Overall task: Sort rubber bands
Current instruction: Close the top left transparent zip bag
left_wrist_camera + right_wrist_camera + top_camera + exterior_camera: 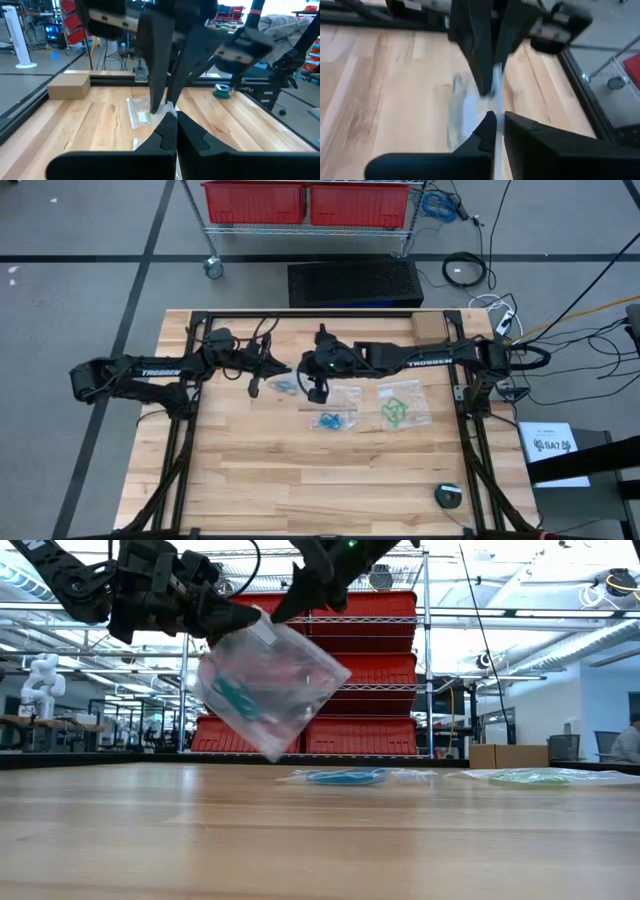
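Note:
A clear plastic bag point(272, 690) with teal rubber bands point(236, 700) inside hangs in the air between my two grippers, over the middle of the table toward its far side point(285, 385). My left gripper point(262, 372) and my right gripper point(314, 388) face each other, both shut on the bag's top. Two more clear bags lie flat on the table: one with blue bands point(333, 420) and one with green bands point(402, 410). They also show in the low view, the blue bag point(345, 777) and the green bag point(530, 777). My left gripper point(175, 132) pinches the bag's top edge point(170, 109) between its two fingers, coming level from the table's left. The bag is lifted clear and hangs tilted below the fingers point(215, 622). My right gripper point(498, 127) pinches the same top edge point(496, 87) from the opposite side, slanting down from the table's right. Its fingers point(300, 595) meet the bag near its upper corner point(268, 628), close to the other gripper.
A cardboard box point(427, 327) stands at the table's far edge, right of centre. A small round object point(449, 495) lies near the near right corner. Black frame rails point(190, 420) run along the table's sides. The near half of the table holds nothing else.

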Tool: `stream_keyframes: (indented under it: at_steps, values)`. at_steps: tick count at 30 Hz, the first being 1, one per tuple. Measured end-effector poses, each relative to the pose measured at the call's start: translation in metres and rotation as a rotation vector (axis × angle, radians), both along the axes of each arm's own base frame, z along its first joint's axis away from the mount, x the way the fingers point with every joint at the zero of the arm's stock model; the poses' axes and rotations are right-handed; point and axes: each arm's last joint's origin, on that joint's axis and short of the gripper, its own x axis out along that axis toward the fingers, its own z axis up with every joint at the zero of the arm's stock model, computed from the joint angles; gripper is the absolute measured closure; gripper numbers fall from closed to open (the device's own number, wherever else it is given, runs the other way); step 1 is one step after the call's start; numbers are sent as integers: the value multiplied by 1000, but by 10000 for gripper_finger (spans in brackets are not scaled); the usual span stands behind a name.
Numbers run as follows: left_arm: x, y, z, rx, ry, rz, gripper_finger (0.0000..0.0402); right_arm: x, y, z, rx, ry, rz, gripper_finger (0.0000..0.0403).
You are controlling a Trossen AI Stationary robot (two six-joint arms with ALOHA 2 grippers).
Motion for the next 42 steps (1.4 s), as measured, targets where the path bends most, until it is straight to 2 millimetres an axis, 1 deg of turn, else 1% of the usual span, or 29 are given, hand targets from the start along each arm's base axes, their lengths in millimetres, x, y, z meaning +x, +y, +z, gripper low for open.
stream_keyframes:
  at_steps: [5,10,18,24,29,31,34,37,42]
  values:
    - [0,0,1,6,-14,-1,402,-8,0,-2,17,73,-18,398]
    - [0,0,4,15,-38,0,402,-18,2,-4,-14,167,-65,398]
    - [-8,-2,14,30,-68,7,401,-32,6,-14,29,331,-104,399]
    - [-14,-3,14,8,-24,16,401,-37,7,-17,46,384,-127,399]
    - [-17,-3,6,-39,75,72,401,-39,7,-18,47,408,-129,398]
    - [-18,-3,0,-68,145,112,401,-41,7,-21,48,435,-132,390]
    - [-21,-2,-12,-110,265,178,401,-41,6,-20,26,429,-165,373]
    - [-24,-1,-21,-119,363,271,401,-43,5,-21,7,447,-196,355]
    - [-31,3,-33,-44,523,492,401,-44,5,-21,5,461,-197,329]
